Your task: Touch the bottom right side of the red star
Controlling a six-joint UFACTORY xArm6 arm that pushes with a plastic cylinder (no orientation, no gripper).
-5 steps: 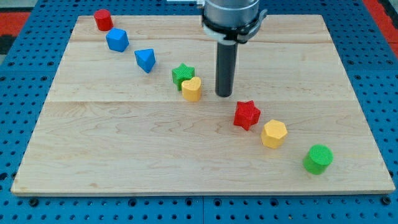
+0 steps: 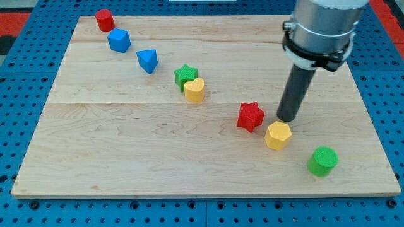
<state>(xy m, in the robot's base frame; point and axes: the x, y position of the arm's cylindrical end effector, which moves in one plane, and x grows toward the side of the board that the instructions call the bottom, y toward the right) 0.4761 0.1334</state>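
Eight blocks (two each of red, blue, green, yellow); my tip (image 2: 290,118), a bare rod holding nothing, stands right of the red star (image 2: 250,116).

Single camera view, raised position off the board's (image 2: 126,145) near edge, facing down and across it at a slant, moderately close, whole board framed, my tip (image 2: 288,118) right of centre

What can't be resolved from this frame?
- Camera view: whether my tip touches the yellow hexagon just below it; single angle, no depth cue.
- Gap between my tip and the red star: visible, true size unclear.
- Arm above the collar: cut off by the view's top edge.
- Green star: lower part hidden by the yellow heart.
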